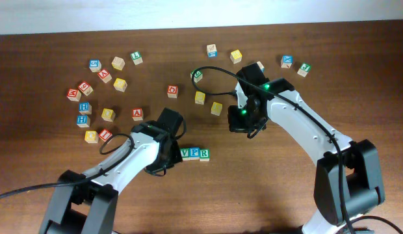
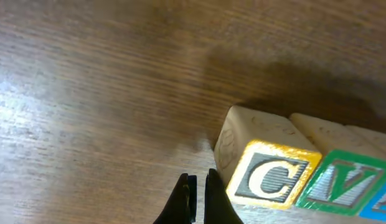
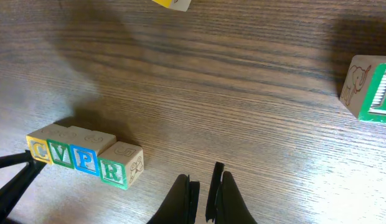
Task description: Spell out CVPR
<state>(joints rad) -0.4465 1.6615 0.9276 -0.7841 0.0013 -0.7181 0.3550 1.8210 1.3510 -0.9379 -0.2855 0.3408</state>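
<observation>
The CVPR row [image 1: 195, 154] lies on the wooden table [image 1: 266, 188], with the C block [image 2: 271, 180], V block [image 2: 342, 183], P block [image 3: 85, 160] and R block [image 3: 115, 168] touching side by side. The left gripper [image 2: 198, 199] sits just beside the C block, fingers nearly pressed together and empty. The right gripper [image 3: 202, 193], also closed on nothing, hangs near the row.

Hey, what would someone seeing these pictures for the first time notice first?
The row of four blocks reading C, V, P, R stands out first, near the front middle of the wooden table, with the left gripper right beside its C end. Next come the loose letter blocks scattered across the far half, and the right gripper hovering empty to the row's right.
</observation>
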